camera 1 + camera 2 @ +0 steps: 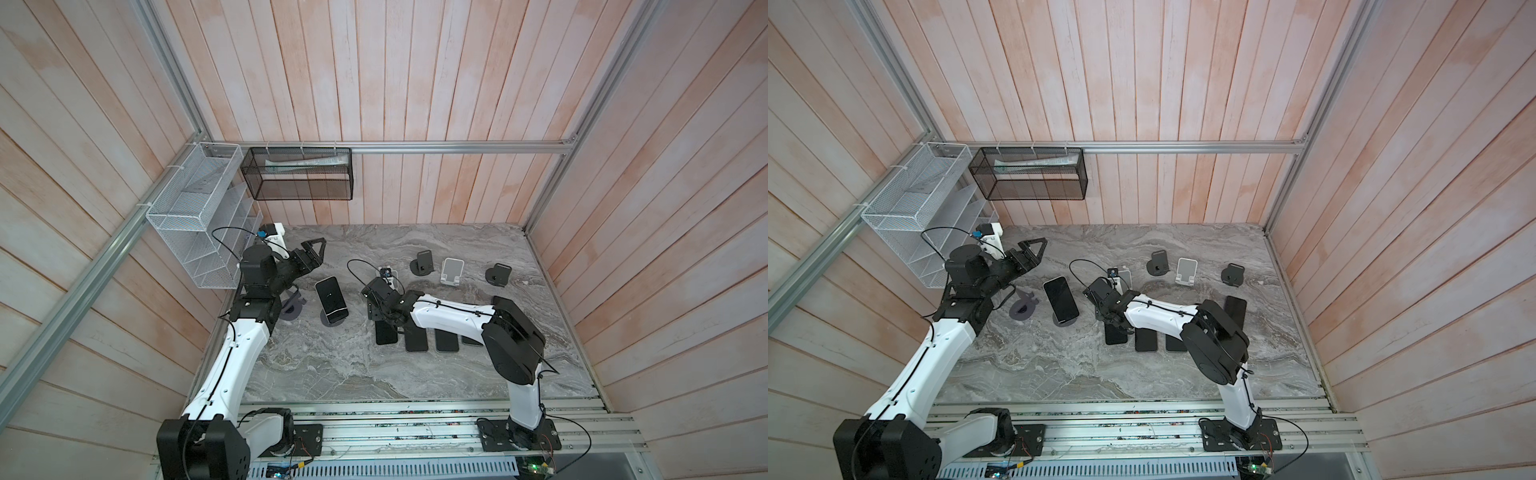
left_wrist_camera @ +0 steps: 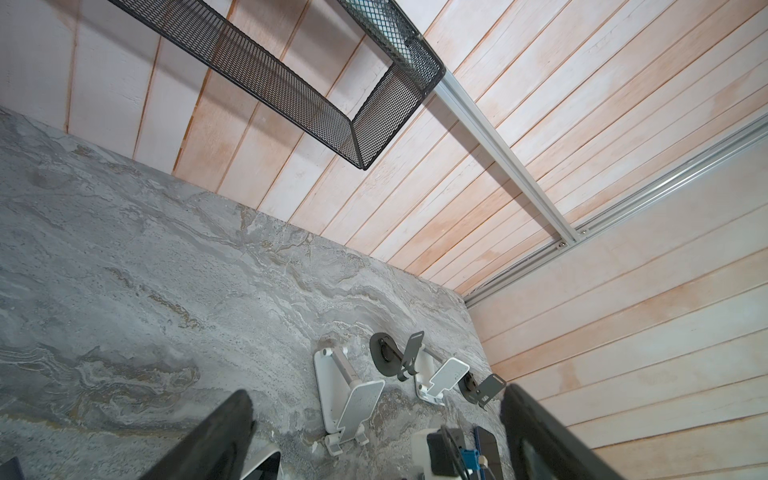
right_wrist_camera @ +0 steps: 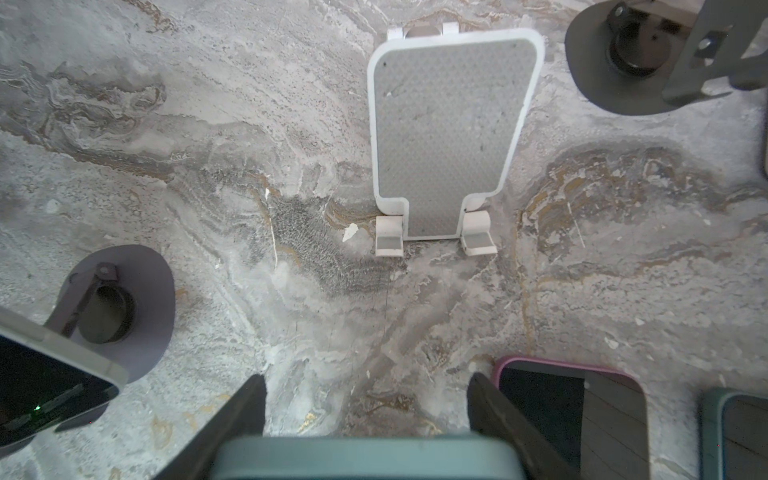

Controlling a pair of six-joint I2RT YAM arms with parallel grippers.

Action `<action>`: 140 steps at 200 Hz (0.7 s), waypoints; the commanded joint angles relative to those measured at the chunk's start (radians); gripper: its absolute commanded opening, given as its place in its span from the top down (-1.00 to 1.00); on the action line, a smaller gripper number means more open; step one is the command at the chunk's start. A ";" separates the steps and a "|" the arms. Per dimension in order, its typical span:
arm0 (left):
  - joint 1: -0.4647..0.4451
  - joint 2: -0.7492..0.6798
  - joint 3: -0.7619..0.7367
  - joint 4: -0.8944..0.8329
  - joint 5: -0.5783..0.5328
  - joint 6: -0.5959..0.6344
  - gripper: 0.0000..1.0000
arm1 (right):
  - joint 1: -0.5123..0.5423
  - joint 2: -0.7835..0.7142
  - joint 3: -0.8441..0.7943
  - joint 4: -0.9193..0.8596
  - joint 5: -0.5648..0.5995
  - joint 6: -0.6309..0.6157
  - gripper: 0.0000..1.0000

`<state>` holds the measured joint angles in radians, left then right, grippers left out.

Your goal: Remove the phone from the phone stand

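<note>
A black-screened phone (image 1: 331, 298) (image 1: 1061, 298) leans on a dark round-based phone stand (image 1: 333, 321), left of centre in both top views; its pale edge (image 3: 50, 386) shows in the right wrist view. My left gripper (image 1: 321, 249) (image 2: 376, 395) is open, above and behind that phone, holding nothing. My right gripper (image 1: 384, 318) (image 3: 368, 379) points down at the table's middle, shut on a teal-cased phone (image 3: 365, 457) (image 1: 386, 334) across its width. This phone is low, at the left end of a row of flat phones. An empty white stand (image 3: 449, 133) stands just beyond it.
Flat phones (image 1: 415, 338) (image 1: 446, 338) lie in a row, one pink-cased (image 3: 573, 411). Empty stands: grey (image 1: 291, 309), black (image 1: 422, 264), white (image 1: 452, 271), black (image 1: 498, 274). A white wire basket (image 1: 195, 216) and a black mesh basket (image 1: 299, 174) hang on the walls.
</note>
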<state>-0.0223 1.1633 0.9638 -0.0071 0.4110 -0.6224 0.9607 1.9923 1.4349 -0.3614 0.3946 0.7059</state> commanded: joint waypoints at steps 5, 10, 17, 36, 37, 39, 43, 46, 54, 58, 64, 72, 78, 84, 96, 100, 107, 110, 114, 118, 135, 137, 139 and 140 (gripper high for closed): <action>0.004 0.004 -0.014 0.018 -0.002 -0.001 -0.89 | 0.004 0.045 -0.030 0.006 -0.029 0.027 -0.29; 0.005 0.003 -0.013 0.018 -0.003 0.000 -0.89 | 0.004 0.045 -0.035 0.009 -0.030 0.030 -0.28; 0.004 0.004 -0.013 0.018 -0.003 0.000 -0.89 | 0.005 0.044 -0.042 0.017 -0.034 0.033 -0.29; 0.004 0.007 -0.013 0.018 -0.002 -0.001 -0.89 | 0.004 0.046 -0.054 0.028 -0.044 0.037 -0.29; 0.004 0.007 -0.013 0.018 -0.002 -0.001 -0.89 | 0.004 0.046 -0.055 0.029 -0.045 0.036 -0.28; 0.004 0.007 -0.014 0.018 -0.003 0.000 -0.89 | 0.003 0.046 -0.056 0.030 -0.047 0.036 -0.29; 0.005 0.008 -0.014 0.019 0.000 -0.001 -0.89 | 0.003 0.048 -0.056 0.030 -0.048 0.037 -0.29; 0.005 0.009 -0.014 0.019 -0.001 -0.002 -0.89 | 0.003 0.049 -0.056 0.029 -0.050 0.036 -0.29; 0.005 0.011 -0.014 0.018 -0.001 -0.002 -0.89 | 0.003 0.049 -0.059 0.028 -0.055 0.035 -0.29; 0.005 0.012 -0.014 0.018 -0.001 -0.002 -0.89 | 0.003 0.049 -0.061 0.030 -0.058 0.035 -0.29; 0.005 0.013 -0.014 0.018 0.000 -0.003 -0.89 | 0.003 0.049 -0.067 0.034 -0.064 0.037 -0.29; 0.005 0.015 -0.014 0.021 0.002 -0.004 -0.89 | 0.001 0.049 -0.076 0.041 -0.071 0.035 -0.29; 0.004 0.016 -0.015 0.020 0.003 -0.005 -0.89 | 0.001 0.051 -0.077 0.040 -0.072 0.033 -0.29; 0.004 0.018 -0.014 0.021 0.006 -0.006 -0.89 | 0.000 0.055 -0.075 0.039 -0.075 0.029 -0.29; 0.005 0.017 -0.014 0.021 0.008 -0.006 -0.89 | -0.002 0.063 -0.080 0.046 -0.083 0.027 -0.29; 0.005 0.015 -0.014 0.022 0.008 -0.005 -0.89 | -0.001 0.065 -0.083 0.050 -0.087 0.027 -0.30; 0.005 0.016 -0.014 0.022 0.007 -0.004 -0.89 | -0.006 0.070 -0.088 0.058 -0.093 0.030 -0.30; 0.004 0.014 -0.014 0.020 0.004 -0.004 -0.89 | -0.007 0.073 -0.091 0.062 -0.097 0.030 -0.30; 0.004 0.015 -0.014 0.018 0.003 -0.002 -0.89 | -0.006 0.075 -0.093 0.065 -0.101 0.030 -0.30; 0.005 0.015 -0.013 0.018 0.001 -0.001 -0.89 | -0.006 0.078 -0.093 0.069 -0.102 0.032 -0.30; 0.005 0.016 -0.014 0.018 -0.001 0.000 -0.89 | -0.008 0.085 -0.102 0.076 -0.098 0.035 -0.30; 0.004 0.017 -0.015 0.018 -0.001 0.000 -0.89 | -0.010 0.085 -0.101 0.075 -0.098 0.035 -0.30; 0.005 0.019 -0.014 0.018 -0.001 0.000 -0.89 | -0.011 0.085 -0.101 0.076 -0.096 0.035 -0.31; 0.005 0.019 -0.015 0.018 0.000 0.000 -0.89 | -0.011 0.085 -0.101 0.075 -0.096 0.035 -0.31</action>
<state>-0.0223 1.1755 0.9638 -0.0071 0.4114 -0.6254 0.9588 2.0460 1.3571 -0.2920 0.3077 0.7307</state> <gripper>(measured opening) 0.945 0.742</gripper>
